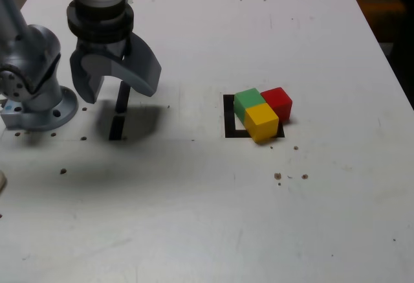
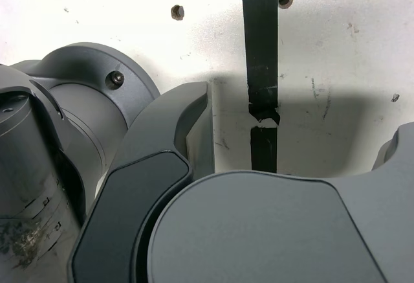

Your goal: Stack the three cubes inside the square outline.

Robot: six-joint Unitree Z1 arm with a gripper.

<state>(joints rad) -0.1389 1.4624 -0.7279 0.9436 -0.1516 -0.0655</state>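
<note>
Gripper jaws apart, empty, well away from the cubes, which probably overlap the square outline; risk: tight cluster, neighbours get nudged

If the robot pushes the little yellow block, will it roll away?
Probably not: the small solid yellow cube has flat faces, so it should slide. It touches the green cube and red cube, so a push would likely nudge them too.
</note>
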